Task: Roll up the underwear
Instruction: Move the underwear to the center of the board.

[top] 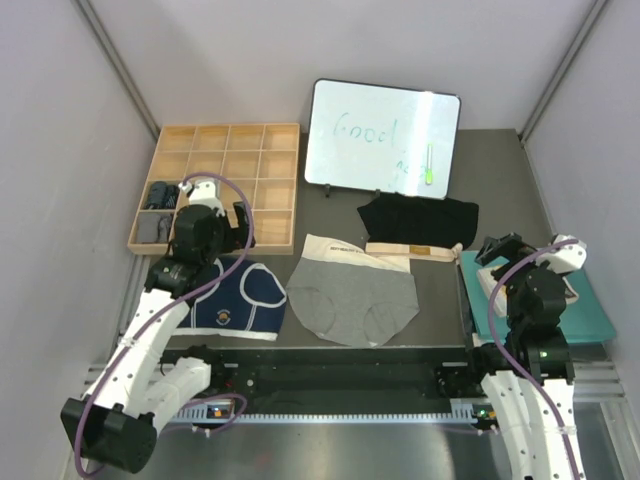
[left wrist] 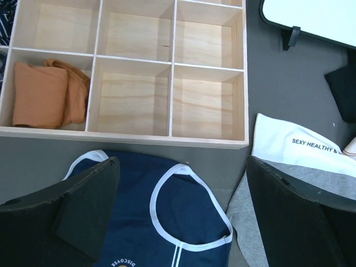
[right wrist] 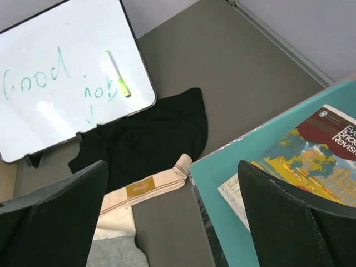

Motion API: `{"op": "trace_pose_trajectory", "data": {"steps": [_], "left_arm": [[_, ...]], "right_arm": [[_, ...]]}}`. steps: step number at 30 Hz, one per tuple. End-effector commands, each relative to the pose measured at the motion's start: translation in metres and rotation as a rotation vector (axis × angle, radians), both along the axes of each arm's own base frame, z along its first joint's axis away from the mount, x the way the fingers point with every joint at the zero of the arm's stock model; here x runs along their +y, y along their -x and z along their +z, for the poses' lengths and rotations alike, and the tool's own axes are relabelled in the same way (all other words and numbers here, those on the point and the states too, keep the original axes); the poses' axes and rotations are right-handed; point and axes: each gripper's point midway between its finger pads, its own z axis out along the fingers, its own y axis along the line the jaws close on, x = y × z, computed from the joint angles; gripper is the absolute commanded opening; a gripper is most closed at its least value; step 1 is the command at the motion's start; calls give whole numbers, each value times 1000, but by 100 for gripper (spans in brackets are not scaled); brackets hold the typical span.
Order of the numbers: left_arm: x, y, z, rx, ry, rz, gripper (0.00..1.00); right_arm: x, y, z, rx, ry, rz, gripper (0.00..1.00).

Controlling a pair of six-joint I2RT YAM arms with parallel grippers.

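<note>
Left claw and right claw both gape wide, holding nothing.
On the tabletop, navy briefs lie left of centre in the overhead view, grey briefs at centre, and black briefs just below the whiteboard, none rolled.

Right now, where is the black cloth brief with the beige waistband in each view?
Top external: the black cloth brief lies right of centre.
Left wrist: the brief shows at the right edge.
Right wrist: the brief fills the centre.
Shared landmark: the white rectangular whiteboard beside it.
</note>
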Motion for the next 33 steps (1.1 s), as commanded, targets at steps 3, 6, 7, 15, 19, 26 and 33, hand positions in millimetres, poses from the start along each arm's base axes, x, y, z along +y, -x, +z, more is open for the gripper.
{"op": "trace_pose_trajectory", "data": {"steps": [3,6,7,15,19,26,33], "left_arm": [[8,-4,26,-83,5,49,99],[-1,-1,26,-85,14,-11,99],[-6,0,28,-96,18,-39,99],[-28,-4,-2,34,6,-149,90],[-48,1,-10,80,25,-152,87],[-101,16,-64,208,114,-206,84],[-123,10,-100,250,186,-243,76]], "right_arm": [[1,-2,13,-23,25,17,99],[11,-9,12,-14,30,74,99],[16,-14,6,10,30,105,96],[94,-42,-40,177,-96,438,82],[144,-26,-74,303,-88,560,81],[194,8,-126,457,-125,682,77],[194,23,-155,601,-103,613,73]]}}
